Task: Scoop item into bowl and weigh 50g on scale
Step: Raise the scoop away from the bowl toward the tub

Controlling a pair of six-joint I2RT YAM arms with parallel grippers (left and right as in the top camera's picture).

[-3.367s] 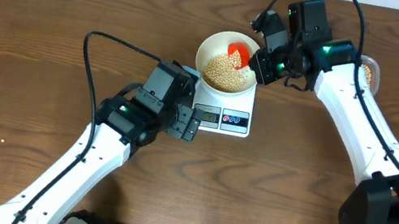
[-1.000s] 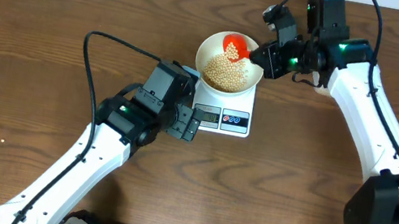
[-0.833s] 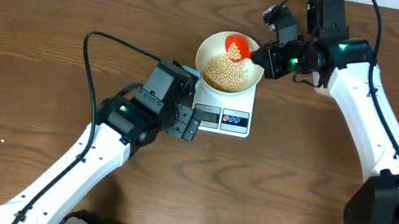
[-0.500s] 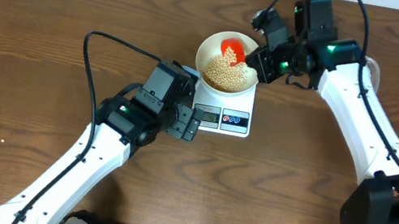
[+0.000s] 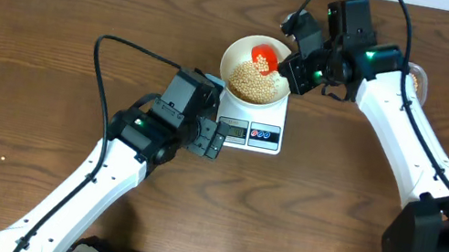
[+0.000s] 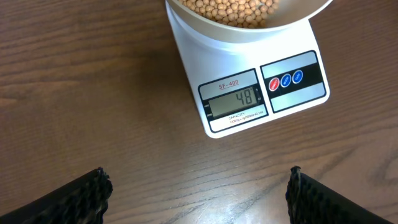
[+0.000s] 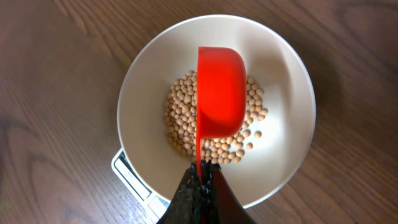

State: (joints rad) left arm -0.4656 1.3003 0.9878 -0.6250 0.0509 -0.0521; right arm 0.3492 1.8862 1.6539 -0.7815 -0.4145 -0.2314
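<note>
The right fingers (image 7: 200,186) are clenched on the handle of a red scoop (image 7: 221,87). The scoop reaches straight out ahead of them with its cup tipped on its side over the beans (image 7: 180,118). A second ago the cup sat upright with beans in it, nearer the bowl's far rim; now some still show in it. The beans lie heaped in the white bowl (image 7: 292,74) just beyond the fingertips. The bowl sits on the scale (image 6: 193,50).

The left fingers (image 5: 211,139) are spread wide and grasp nothing, unmoved since the earlier frames. Bare desk (image 6: 93,93) lies between them. The scale's display (image 6: 239,98), ahead of them, reads 48.
</note>
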